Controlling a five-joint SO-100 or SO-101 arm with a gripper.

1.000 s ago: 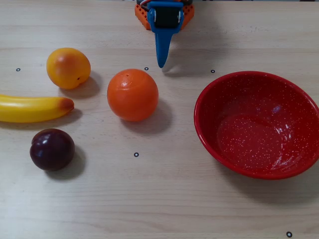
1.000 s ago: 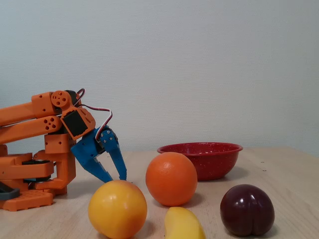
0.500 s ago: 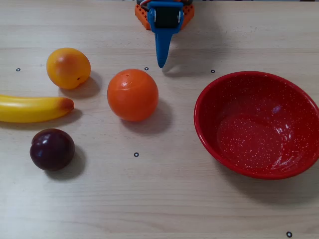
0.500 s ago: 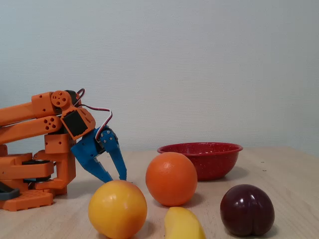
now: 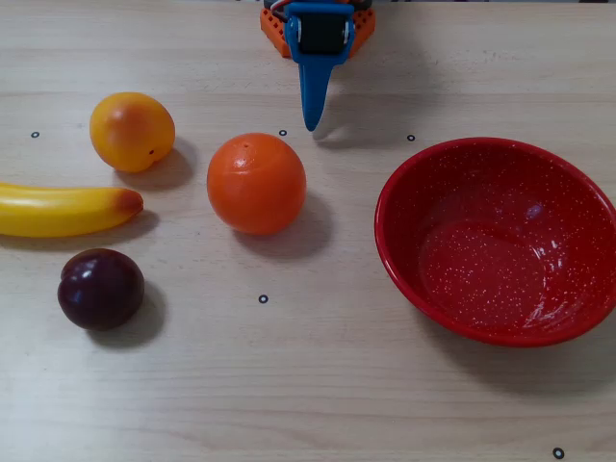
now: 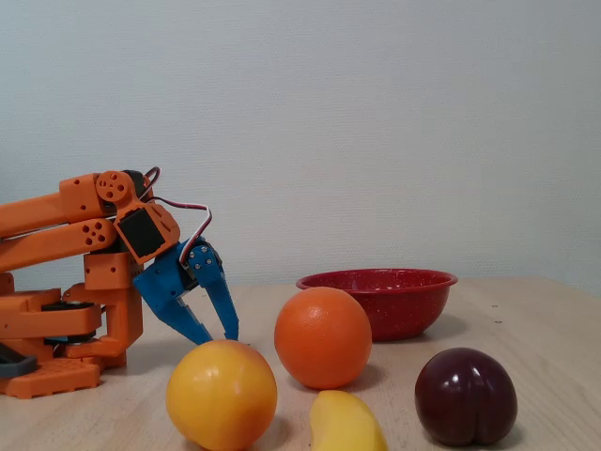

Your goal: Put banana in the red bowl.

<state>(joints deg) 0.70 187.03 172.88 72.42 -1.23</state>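
Blue plastic jaws: slightly spread, tips apart in the fixed view, pinching nothing; gripper (image 6: pixel 213 334) hung low by the arm's base, pointed down at the surface (image 5: pixel 308 385).
Jaws in overhead view: gripper (image 5: pixel 310 121) seen edge-on at top centre, gap not readable from there.
Nearest fruit: orange (image 5: pixel 256 183), just below and left of the jaw tips in the overhead view, apart from them.
Yellow-orange fruit: (image 5: pixel 132 131) farther left, near the banana but not touching.
Banana: (image 5: pixel 65 210) lay flat at the far left edge of the overhead view, reddish tip toward the orange, partly cut off by the frame; only its far end (image 6: pixel 346 423) showed in the fixed view.
Plum: (image 5: pixel 100 288) dark, just below the banana.
Red bowl: (image 5: pixel 404 183) empty, at the right, well apart from the banana, with the orange between.
Step in hand: likely the very start, reach not begun, nothing grasped.
Next move called for: swing left past the orange and round fruit, widen the jaws, descend across the banana's narrow width near its middle.
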